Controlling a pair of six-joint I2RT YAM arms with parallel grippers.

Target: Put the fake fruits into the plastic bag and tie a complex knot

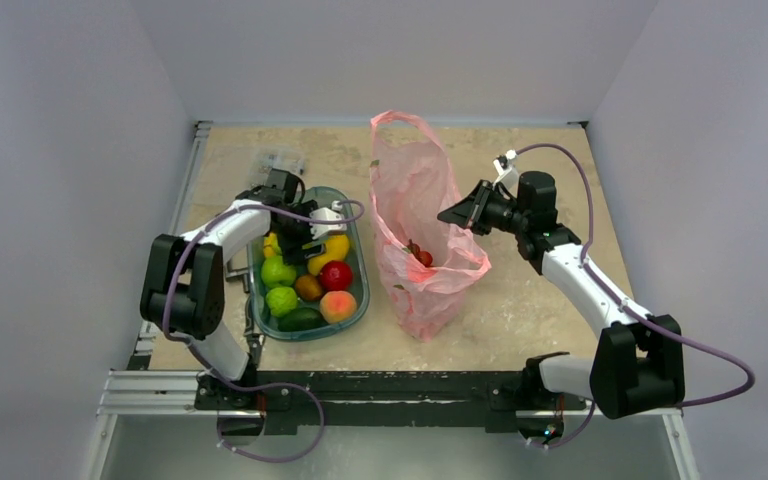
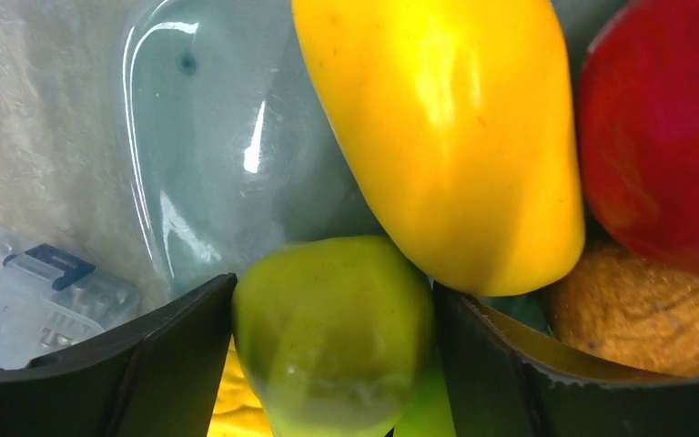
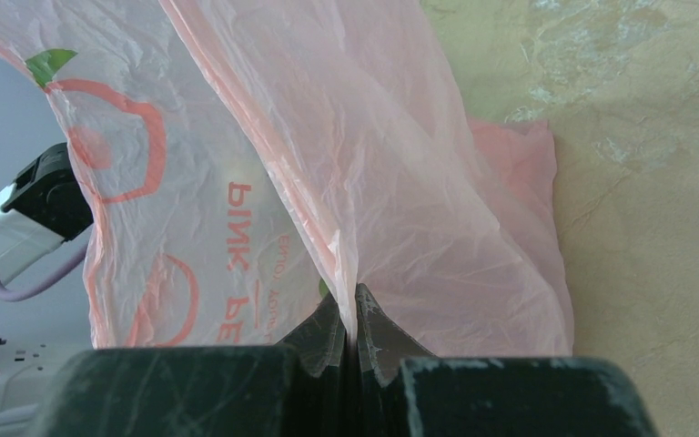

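Note:
The pink plastic bag stands open mid-table, with a small red fruit inside; its handles hang loose and no knot shows. My right gripper is shut on the bag's right rim, and in the right wrist view the pink film is pinched between the jaws. My left gripper is down in the teal tub. Its fingers press both sides of a green fruit, next to a yellow fruit, a red apple and a brown kiwi.
The tub also holds a second green fruit, a peach and a dark avocado. A small clear box lies behind the tub, also in the left wrist view. White walls enclose three sides.

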